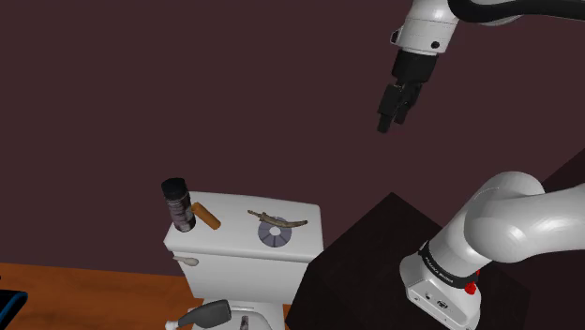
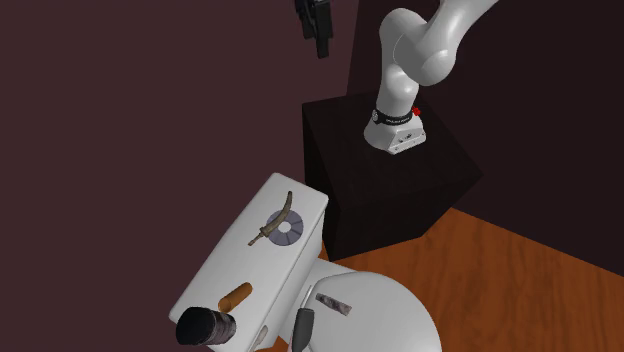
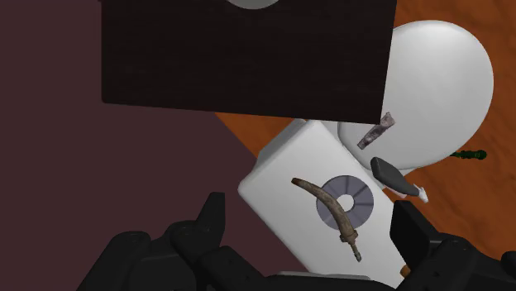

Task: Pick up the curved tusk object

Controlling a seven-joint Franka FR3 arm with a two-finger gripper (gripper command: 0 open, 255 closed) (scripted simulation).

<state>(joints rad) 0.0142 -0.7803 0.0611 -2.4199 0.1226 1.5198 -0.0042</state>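
Nearest to us, the black fingers [image 3: 207,227] of the gripper [image 1: 394,101] stand wide apart with nothing between them. We judge this to be the approach step: in the shoulder view the gripper hangs high in the air, at about one o'clock from the tusk [image 1: 278,221] and well apart from it. The tusk, thin, brown and curved, lies flat on the white toilet tank lid [image 1: 234,208], partly across a grey disc [image 1: 275,236], at three o'clock from a dark can [image 1: 177,201] and a brown roll [image 1: 205,217]. Next, we reckon, the hand must travel toward seven o'clock until it is over the tusk's middle. It should then turn so the jaws straddle its narrow width and sink almost to the lid before closing, without catching the disc.
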